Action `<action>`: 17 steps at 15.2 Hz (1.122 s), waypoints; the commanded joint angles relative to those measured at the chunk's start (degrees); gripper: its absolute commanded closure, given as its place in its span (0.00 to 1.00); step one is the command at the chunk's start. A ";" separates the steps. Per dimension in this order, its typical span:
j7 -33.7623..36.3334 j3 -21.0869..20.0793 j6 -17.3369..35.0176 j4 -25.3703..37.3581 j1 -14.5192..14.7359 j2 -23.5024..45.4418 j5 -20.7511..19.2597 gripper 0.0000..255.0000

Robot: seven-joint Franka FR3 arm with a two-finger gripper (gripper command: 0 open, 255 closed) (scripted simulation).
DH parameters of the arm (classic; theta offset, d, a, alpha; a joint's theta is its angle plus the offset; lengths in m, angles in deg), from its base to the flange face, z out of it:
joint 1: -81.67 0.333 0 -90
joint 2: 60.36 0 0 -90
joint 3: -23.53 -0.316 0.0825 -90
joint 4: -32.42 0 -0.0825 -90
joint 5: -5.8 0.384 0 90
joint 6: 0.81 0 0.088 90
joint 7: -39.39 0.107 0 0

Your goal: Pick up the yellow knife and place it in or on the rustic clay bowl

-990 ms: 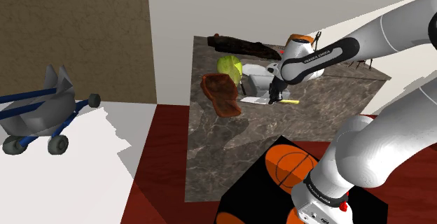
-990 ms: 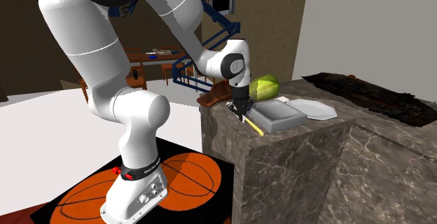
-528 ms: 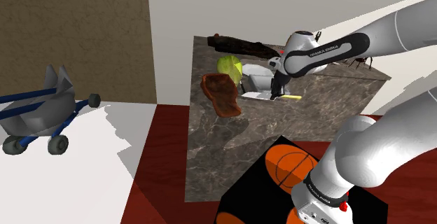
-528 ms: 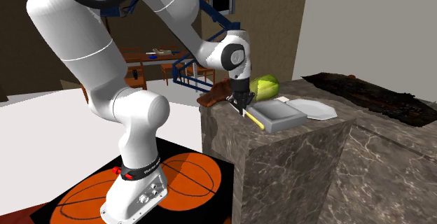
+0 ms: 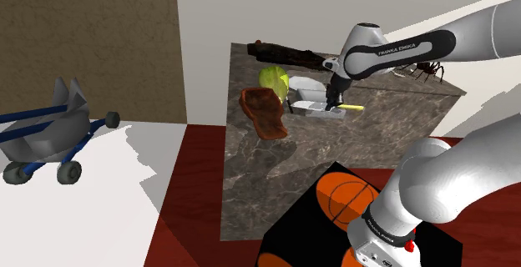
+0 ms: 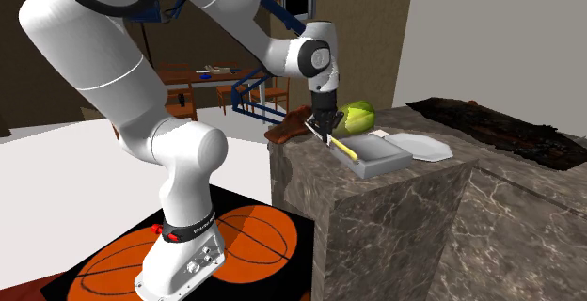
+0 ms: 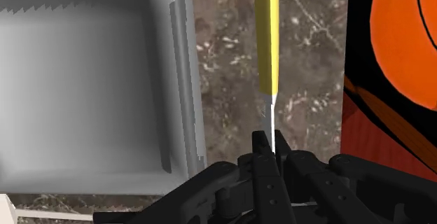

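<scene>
The yellow knife (image 7: 266, 40) hangs just above the marble counter (image 5: 334, 153), with my gripper (image 7: 269, 142) shut on its thin white blade and the yellow handle pointing away from the fingers. In the shoulder view the gripper (image 5: 334, 105) is over the counter's middle, and the knife (image 5: 351, 107) sticks out to the right. The brown clay bowl (image 5: 264, 113) lies tilted near the counter's left edge, well apart from the gripper. In the second exterior view the gripper (image 6: 325, 134) holds the knife (image 6: 344, 149) right of the bowl (image 6: 292, 126).
A grey shallow box (image 7: 84, 82) sits right beside the knife, with a white plate (image 6: 419, 145) behind it. A yellow-green round thing (image 5: 274, 78) stands behind the bowl. A long dark object (image 5: 288, 54) lies along the counter's back. A stroller (image 5: 50, 132) stands on the floor.
The gripper has risen from the counter with the knife clasped in it and shifted slightly toward the shoulder view's right. The arm's wrist has swung upward.
</scene>
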State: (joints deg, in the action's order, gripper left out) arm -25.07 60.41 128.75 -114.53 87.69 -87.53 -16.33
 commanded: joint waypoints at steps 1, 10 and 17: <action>0.12 -0.65 -1.81 0.75 -0.14 -1.00 0.05 1.00; 0.00 -3.06 -9.66 5.52 -0.22 -4.11 0.98 1.00; -0.26 -4.67 -15.37 9.83 -0.03 -5.51 1.89 1.00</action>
State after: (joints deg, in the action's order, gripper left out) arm -25.26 55.93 114.21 -105.42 87.60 -92.96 -14.61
